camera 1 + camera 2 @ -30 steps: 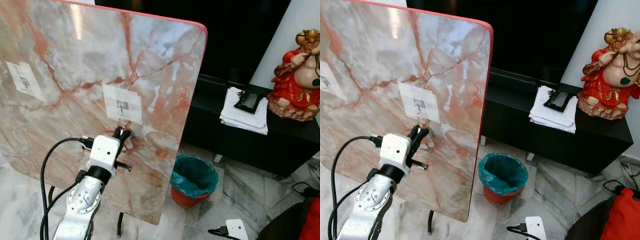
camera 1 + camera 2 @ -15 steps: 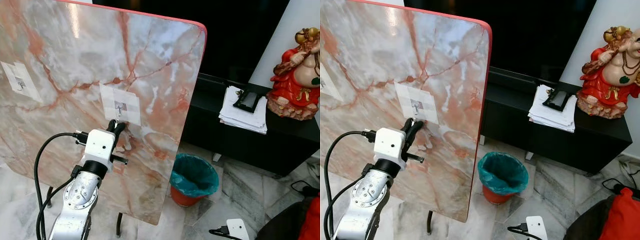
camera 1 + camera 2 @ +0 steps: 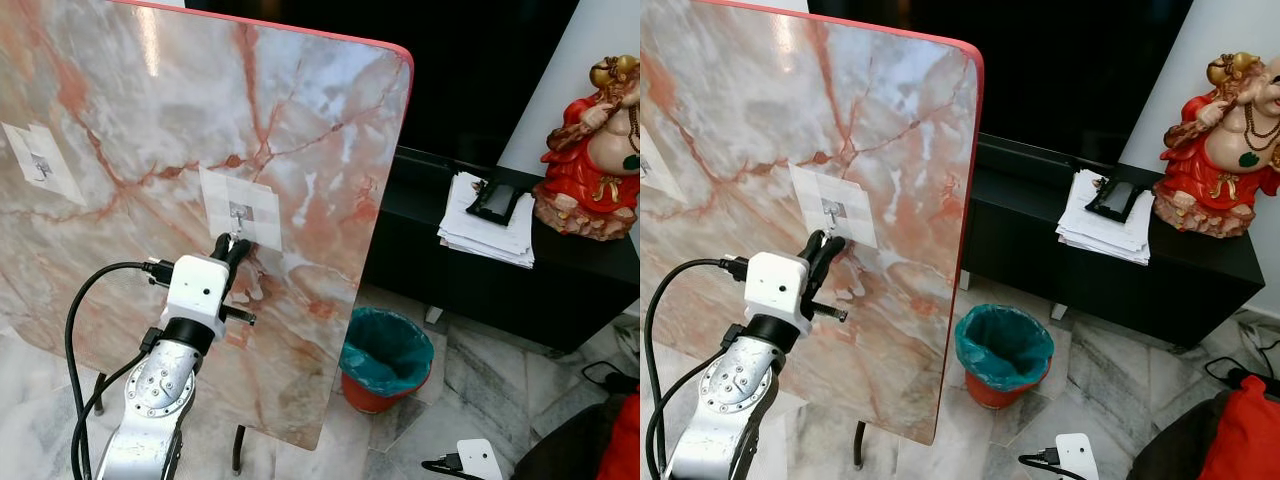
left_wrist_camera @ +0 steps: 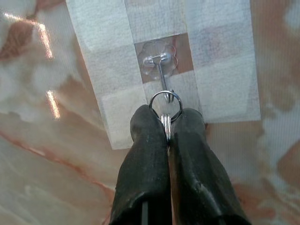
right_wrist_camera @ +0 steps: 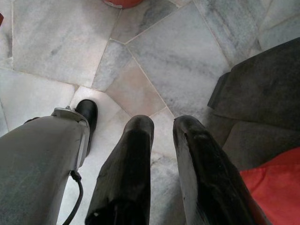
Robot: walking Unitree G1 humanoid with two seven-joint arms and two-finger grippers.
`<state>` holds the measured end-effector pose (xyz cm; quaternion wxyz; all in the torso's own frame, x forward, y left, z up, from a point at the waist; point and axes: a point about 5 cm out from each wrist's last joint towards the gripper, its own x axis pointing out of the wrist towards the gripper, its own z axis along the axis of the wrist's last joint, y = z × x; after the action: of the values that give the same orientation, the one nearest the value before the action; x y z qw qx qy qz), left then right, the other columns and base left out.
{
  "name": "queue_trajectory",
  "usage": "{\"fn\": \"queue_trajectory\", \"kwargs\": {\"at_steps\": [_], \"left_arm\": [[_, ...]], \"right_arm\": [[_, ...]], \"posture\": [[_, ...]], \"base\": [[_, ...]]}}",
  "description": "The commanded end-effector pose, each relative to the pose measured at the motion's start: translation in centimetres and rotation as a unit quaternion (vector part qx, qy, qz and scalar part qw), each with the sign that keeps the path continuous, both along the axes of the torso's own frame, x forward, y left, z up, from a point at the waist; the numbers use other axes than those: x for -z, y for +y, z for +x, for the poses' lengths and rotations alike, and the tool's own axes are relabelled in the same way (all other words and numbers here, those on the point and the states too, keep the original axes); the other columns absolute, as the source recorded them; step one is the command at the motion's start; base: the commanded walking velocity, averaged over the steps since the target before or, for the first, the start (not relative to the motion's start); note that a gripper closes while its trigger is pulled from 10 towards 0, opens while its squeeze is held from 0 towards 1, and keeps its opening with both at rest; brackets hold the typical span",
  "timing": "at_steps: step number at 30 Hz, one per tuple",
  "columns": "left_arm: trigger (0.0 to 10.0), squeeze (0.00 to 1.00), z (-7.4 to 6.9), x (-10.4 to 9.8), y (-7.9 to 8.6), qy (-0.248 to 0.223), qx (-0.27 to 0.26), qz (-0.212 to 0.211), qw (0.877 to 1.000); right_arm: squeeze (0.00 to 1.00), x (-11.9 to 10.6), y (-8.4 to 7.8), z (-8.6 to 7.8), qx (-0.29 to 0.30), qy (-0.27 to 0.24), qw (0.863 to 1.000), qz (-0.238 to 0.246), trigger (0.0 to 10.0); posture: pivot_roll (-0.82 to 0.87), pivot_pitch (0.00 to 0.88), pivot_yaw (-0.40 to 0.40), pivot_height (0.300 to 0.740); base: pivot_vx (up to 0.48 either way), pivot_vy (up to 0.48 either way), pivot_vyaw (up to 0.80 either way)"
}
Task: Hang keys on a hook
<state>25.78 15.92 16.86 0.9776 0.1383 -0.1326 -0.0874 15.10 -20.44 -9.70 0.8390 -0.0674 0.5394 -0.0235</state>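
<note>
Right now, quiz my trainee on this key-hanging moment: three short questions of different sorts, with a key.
1. True or false: the left gripper is shut on the key ring.
2. Multiple choice: the hook is fixed to A) the black cabinet, B) the marble board, C) the teal-lined bin.
3. Fill in: the right gripper hangs idle, pointing down at the ____ floor.

Key: 1 true; 2 B; 3 marble. The ring sits at the hook's lower end; whether it is threaded on cannot be told.
</note>
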Motion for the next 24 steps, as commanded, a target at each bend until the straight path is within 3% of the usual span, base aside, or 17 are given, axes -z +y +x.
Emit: {"fn": "queue_trajectory", "kwargs": {"at_steps": [1,12,24], "left_arm": [[10.0,0.00,0.0,-0.8,-0.6,-0.013,0.011,0.001,1.000],[10.0,0.00,0.2,-1.8,-1.1,-0.014,0.029,0.006,0.999],[10.0,0.00,0.2,-2.1,-1.4,-0.001,0.035,0.006,0.999]], "right_arm": [[0.00,0.0,-0.6,-0.2,0.000,0.002,1.000,-0.008,10.0],[0.00,0.0,0.1,0.0,-0.004,0.001,1.000,-0.005,10.0],[0.00,-0.1,-0.2,0.1,-0.003,0.001,1.000,-0.007,10.0]], "posture": [[0.04,0.006,-0.116,0.740],[0.05,0.011,-0.115,0.740],[0.05,0.013,-0.113,0.740]], "base": [[0.000,0.000,0.00],[0.000,0.000,0.00],[0.000,0.000,0.00]]}}
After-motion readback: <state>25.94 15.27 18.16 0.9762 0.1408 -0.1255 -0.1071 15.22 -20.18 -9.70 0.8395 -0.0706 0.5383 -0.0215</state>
